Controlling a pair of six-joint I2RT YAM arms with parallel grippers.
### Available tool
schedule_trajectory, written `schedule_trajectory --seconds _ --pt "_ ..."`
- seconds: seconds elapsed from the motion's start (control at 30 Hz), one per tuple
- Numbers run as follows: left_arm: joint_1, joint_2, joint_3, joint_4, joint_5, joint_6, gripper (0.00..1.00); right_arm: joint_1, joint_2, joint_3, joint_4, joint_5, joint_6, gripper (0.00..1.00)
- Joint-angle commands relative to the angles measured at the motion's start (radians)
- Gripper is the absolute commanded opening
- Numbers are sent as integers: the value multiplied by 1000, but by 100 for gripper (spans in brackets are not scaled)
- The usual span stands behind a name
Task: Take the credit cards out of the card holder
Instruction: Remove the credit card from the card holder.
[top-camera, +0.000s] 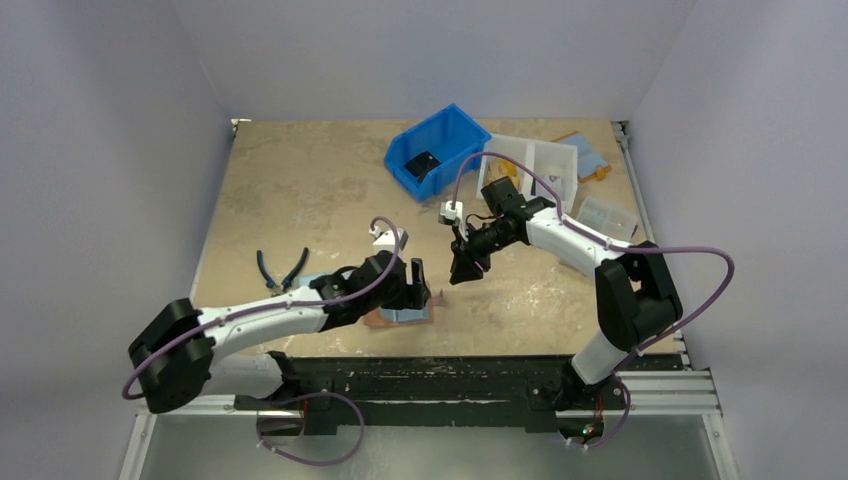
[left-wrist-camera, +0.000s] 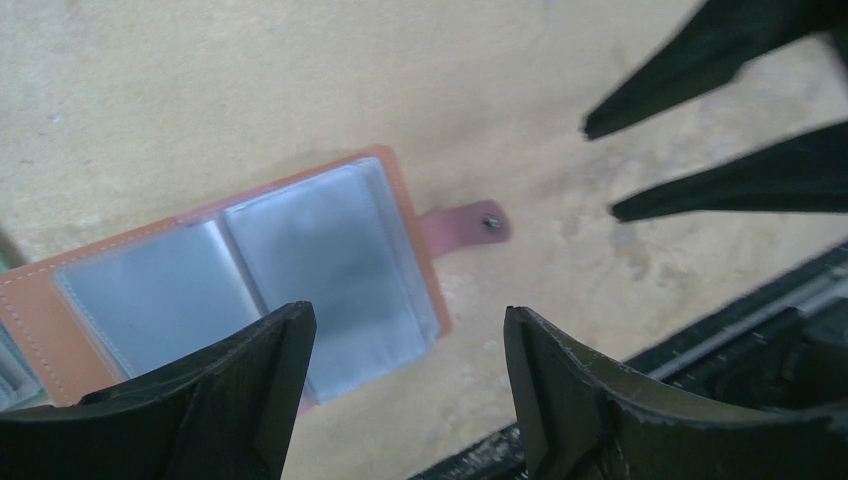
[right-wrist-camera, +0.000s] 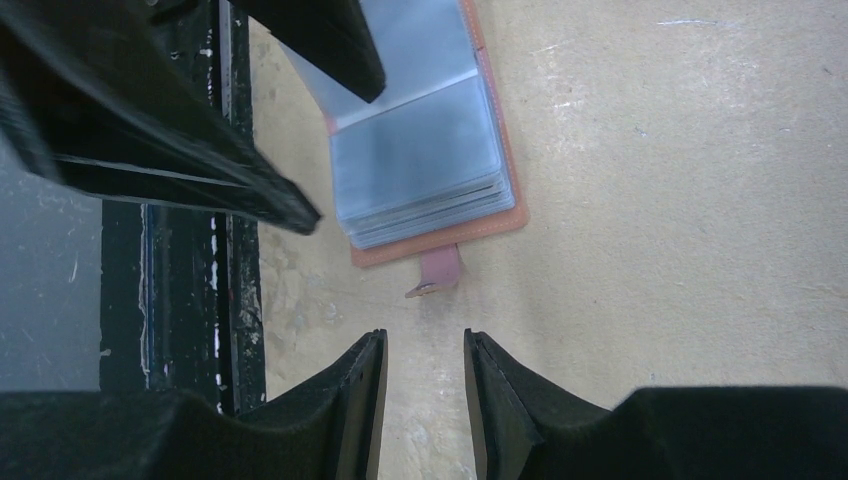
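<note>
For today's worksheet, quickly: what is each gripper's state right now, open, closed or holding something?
Left gripper: open, holding nothing.
Right gripper: partly open, holding nothing.

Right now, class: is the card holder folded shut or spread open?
Spread open. The card holder lies flat, its clear sleeves facing up and its snap tab unfastened.

One card holder (top-camera: 402, 315) lies open at the lower centre of the one table (top-camera: 300, 180), showing two clear sleeves, with two end effectors above it: the left end effector (left-wrist-camera: 405, 325) and the right end effector (right-wrist-camera: 425, 345). One blue bin (top-camera: 437, 150) sits at upper centre, one pair of pliers (top-camera: 281, 270) at left and one white divided tray (top-camera: 545, 165) at upper right.
</note>
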Motion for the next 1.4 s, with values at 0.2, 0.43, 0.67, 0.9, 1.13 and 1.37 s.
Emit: schedule_trajectory --seconds 0.2,0.43,0.67,0.9,1.13,1.37 --pt "-41 131 63 -79 -151 -26 72 -3 3 38 -12 -12 -17 41" --pt "-46 173 53 -72 -163 -35 66 -3 -4 34 -7 -9 -11 42" --pt "-46 189 38 -55 -168 -33 44 -3 6 29 -5 -1 -7 42" --pt "-42 109 -47 38 -137 -61 29 -3 8 25 -2 -11 -5 42" --pt "32 -27 -190 144 -60 -115 28 -2 14 20 5 -32 6 42" --pt "74 -145 -258 122 -50 -137 29 2 12 18 12 -44 18 42"
